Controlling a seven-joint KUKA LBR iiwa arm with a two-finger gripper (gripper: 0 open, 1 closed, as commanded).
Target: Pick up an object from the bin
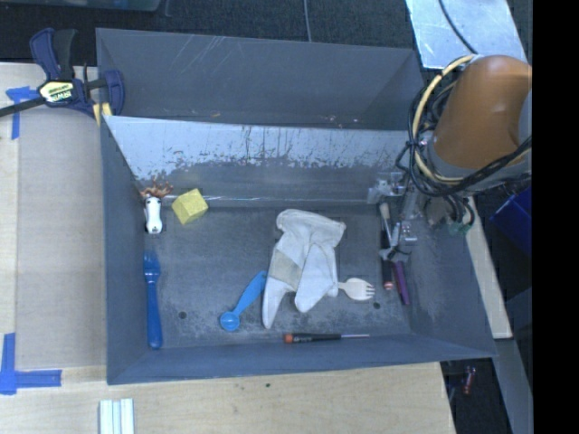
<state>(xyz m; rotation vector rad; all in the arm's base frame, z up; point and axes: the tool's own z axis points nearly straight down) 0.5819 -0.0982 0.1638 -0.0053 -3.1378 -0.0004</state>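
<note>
End effector (pixel 394 245) hung low at the right side of the bin (pixel 271 89), over a dark purple pen (pixel 401 287) lying beside a white fork (pixel 359 288), whether wide or narrow could not be told

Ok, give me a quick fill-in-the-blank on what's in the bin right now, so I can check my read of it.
1. In the camera view the gripper hangs over the bin's ____ side.
2. The block near the far-left corner is ____ in colour.
3. The spoon lying just left of the white cloth is ____ in colour.

Missing words: right; yellow; blue.
</note>
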